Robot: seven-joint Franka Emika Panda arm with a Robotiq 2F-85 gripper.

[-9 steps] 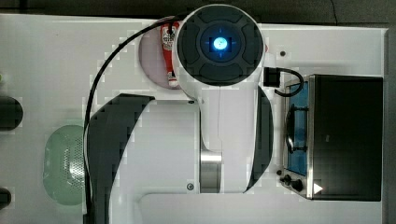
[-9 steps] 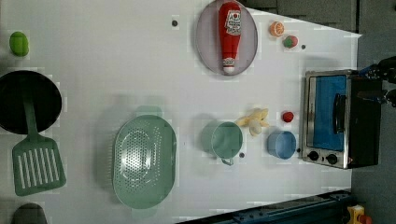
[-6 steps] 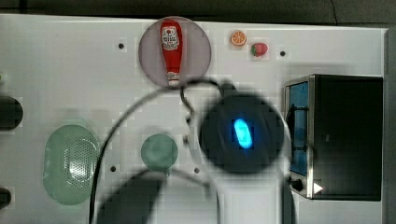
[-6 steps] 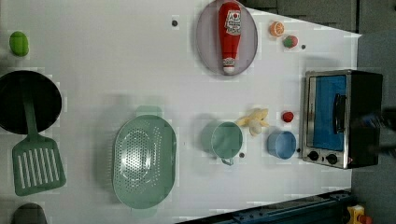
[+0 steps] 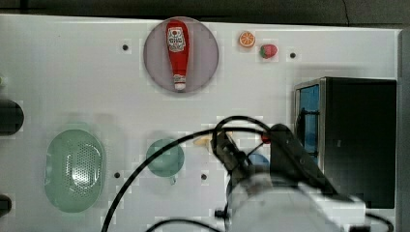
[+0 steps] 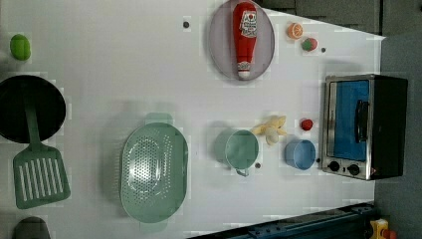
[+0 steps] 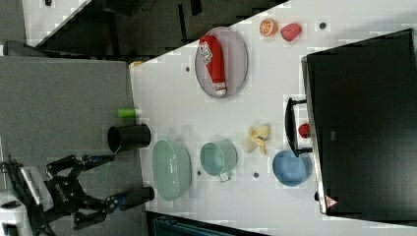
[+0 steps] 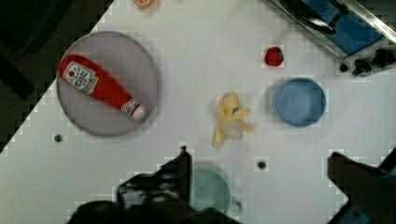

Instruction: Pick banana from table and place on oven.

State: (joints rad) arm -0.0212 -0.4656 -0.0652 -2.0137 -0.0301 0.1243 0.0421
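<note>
Along the desk (image 6: 109, 64) in the left view, left to right: green lime-like ball (image 6: 20, 47) near the left edge, black pan (image 6: 31, 109) below it, green slotted spatula (image 6: 39, 174) with its handle lying across the pan. Further right, pale green colander (image 6: 154, 172) toward the bottom edge. Past it, green mug (image 6: 241, 149), open side up. Grey plate (image 6: 219, 50) at the top edge, red ketchup bottle (image 6: 245, 37) lying on it, cap pointing away from that edge. Banana (image 6: 271, 130) flat on the desk, just right of the mug and left of the blue cup (image 6: 300, 154); apart from both. Small red strawberry (image 6: 306, 124) between banana and oven (image 6: 366, 127). Orange slice (image 6: 295, 31) and second strawberry (image 6: 309, 44) near the top right corner. Oven at the right edge, door shut, black top bare.

In the wrist view, pincer (image 8: 259, 175) spread nearly full wide, holding nothing; dark fingers (image 8: 180, 170) framing the mug, banana (image 8: 229, 119) lying beyond the tips, untouched. In the top view, arm (image 5: 280, 193) over the cup and oven front, black cable looping across toward the bottom edge.
</note>
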